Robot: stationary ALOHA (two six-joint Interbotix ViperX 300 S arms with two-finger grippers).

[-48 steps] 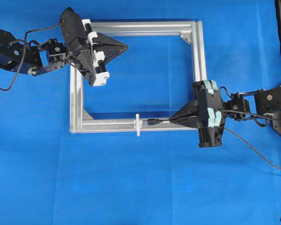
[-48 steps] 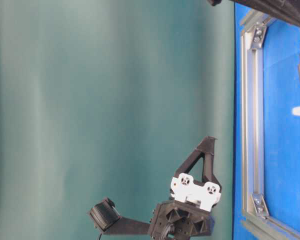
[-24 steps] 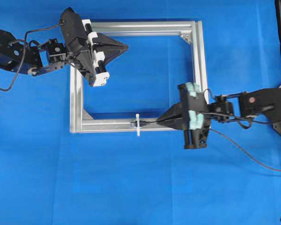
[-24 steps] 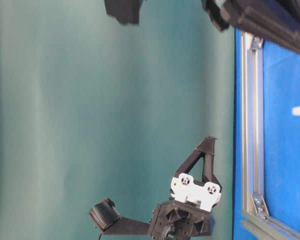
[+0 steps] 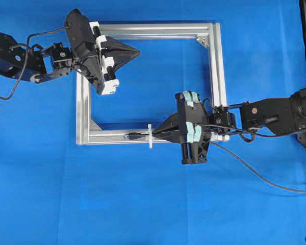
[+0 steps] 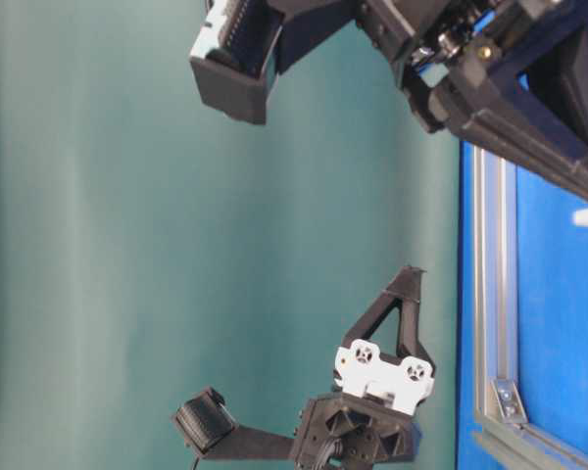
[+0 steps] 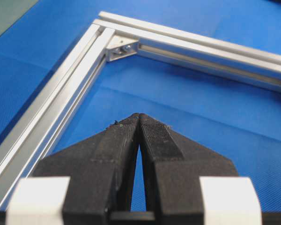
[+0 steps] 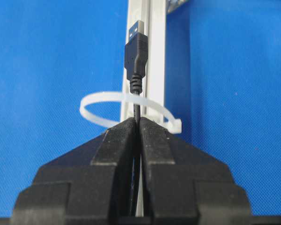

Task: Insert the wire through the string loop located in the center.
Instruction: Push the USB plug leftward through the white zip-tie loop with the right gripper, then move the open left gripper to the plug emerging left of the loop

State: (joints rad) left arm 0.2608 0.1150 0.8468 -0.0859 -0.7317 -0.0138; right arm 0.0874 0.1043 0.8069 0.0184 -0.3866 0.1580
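At the far left corner of the silver frame (image 5: 150, 29) we hold our left gripper (image 5: 135, 51) with its fingers pressed together on nothing, parked over the open middle, we judge, so it stays out of the threading along the near bar. On that near bar stands the string loop (image 5: 150, 136), a small white tie at about mid-length. Beyond it to the left lies the plug of the wire (image 5: 132, 136), so the tip is already through and the cable runs back through the loop. Just right of the loop our right gripper (image 5: 158, 136) pinches the wire close behind the plug, which keeps the limp cable stiff enough to steer. The right wrist view shows the cable passing inside the loop (image 8: 131, 108), the fingers nearly touching it.
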